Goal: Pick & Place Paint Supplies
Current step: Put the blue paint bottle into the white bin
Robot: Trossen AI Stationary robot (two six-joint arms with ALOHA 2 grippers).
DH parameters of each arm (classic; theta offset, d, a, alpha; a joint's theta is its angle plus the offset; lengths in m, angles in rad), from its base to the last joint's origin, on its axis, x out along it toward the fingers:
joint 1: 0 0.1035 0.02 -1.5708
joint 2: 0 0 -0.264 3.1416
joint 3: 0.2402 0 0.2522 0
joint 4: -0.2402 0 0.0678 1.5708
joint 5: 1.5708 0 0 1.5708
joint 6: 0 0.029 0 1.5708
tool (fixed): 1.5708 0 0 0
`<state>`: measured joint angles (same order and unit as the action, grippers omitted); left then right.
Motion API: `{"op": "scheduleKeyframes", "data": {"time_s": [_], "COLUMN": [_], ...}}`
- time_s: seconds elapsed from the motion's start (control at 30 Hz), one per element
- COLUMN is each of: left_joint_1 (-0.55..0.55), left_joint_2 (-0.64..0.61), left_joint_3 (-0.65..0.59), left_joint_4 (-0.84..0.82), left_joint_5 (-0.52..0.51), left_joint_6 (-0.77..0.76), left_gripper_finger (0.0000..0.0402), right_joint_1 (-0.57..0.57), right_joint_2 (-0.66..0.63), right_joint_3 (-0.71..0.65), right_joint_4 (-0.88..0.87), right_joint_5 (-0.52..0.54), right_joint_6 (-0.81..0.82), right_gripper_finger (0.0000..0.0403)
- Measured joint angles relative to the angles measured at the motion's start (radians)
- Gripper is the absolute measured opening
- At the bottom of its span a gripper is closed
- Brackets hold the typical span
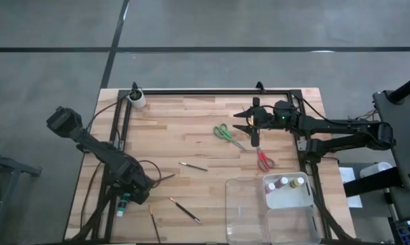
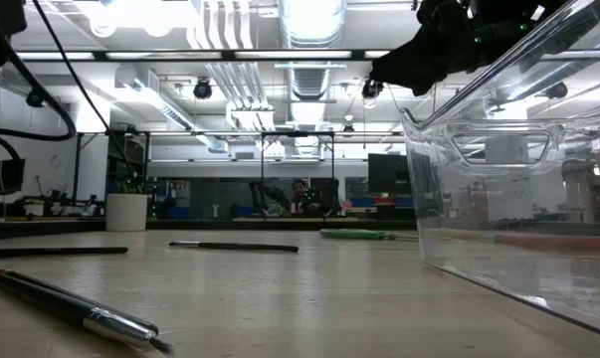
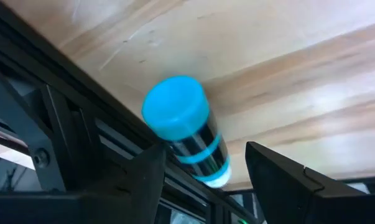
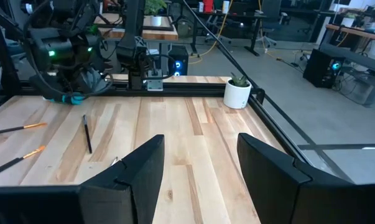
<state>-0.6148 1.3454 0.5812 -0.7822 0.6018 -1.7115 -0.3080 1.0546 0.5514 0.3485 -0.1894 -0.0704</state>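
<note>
A teal paint bottle [image 3: 186, 140] lies on its side at the table's left edge, by the black frame rail [image 1: 123, 205]. My left gripper [image 3: 203, 177] is open, one finger on each side of the bottle; whether either touches it I cannot tell. My right gripper [image 1: 240, 124] is open and empty, raised above the table's far right part [image 4: 196, 168], and shows high in the low view [image 2: 429, 50]. Green scissors [image 1: 225, 133] and red scissors [image 1: 264, 161] lie flat near it. Thin brushes [image 1: 192, 166] [image 1: 184, 209] lie on the wood. Several bottles [image 1: 286, 182] stand in the clear tray.
The clear compartment tray [image 1: 249, 214] sits at the near right and fills the right of the low view [image 2: 518, 199]. A small white cup with a plant [image 1: 137, 99] stands at the far left corner. Black frame rails run along the table's left, far and right edges. A brush [image 2: 71, 308] lies close to the low camera.
</note>
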Motion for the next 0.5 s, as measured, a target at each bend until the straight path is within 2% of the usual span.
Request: {"op": "scheduleKeyframes", "data": {"time_s": [0.5], "left_joint_1": [-0.004], "left_joint_2": [0.199], "left_joint_3": [0.002], "left_joint_4": [0.081], "left_joint_5": [0.075], "left_joint_6": [0.108], "left_gripper_finger": [0.0222], "right_joint_1": [0.0], "right_joint_2": [0.0], "right_joint_3": [0.0], "right_joint_4": [0.0], "right_joint_5": [0.0], "right_joint_6": [0.0], "right_gripper_finger": [0.0201]}}
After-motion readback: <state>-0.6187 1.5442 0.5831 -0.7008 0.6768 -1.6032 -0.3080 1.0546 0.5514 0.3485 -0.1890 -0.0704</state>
